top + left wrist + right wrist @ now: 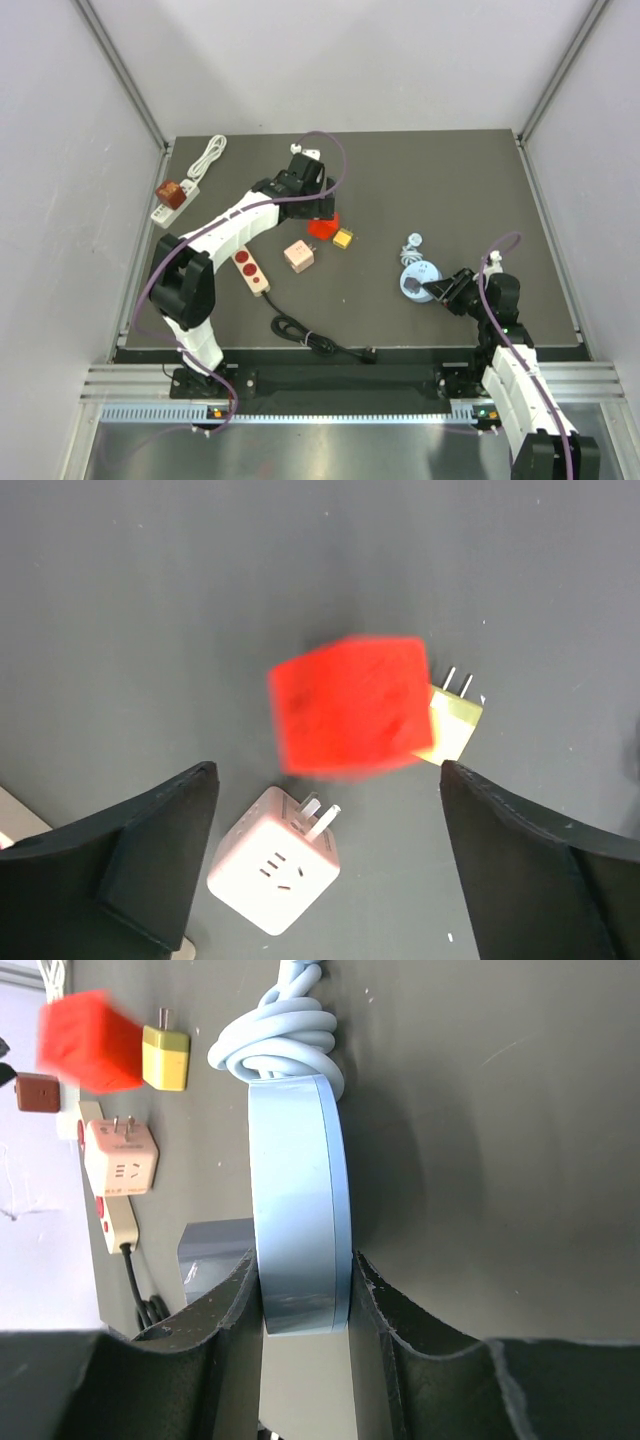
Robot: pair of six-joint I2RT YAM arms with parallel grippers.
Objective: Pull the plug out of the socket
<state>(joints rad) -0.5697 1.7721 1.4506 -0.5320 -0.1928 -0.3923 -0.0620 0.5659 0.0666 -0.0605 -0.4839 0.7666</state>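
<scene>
The left pincer (pixel 328 775) hangs over the worktop (pixel 150 600), jaws spread wide and holding nothing. The red cube socket (pixel 348 705), blurred, shows between its fingers, touching neither. The yellow plug (pixel 455 725) sits just beside the cube, possibly touching, prongs exposed. The right pincer (pixel 305 1265) clamps the blue disc (pixel 297 1160).

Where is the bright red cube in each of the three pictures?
Top external: red cube near centre, beneath the left gripper.
Left wrist: red cube central, blurred, between open jaws.
Right wrist: red cube top left corner.
Shared landmark: yellow plug beside it.
</scene>
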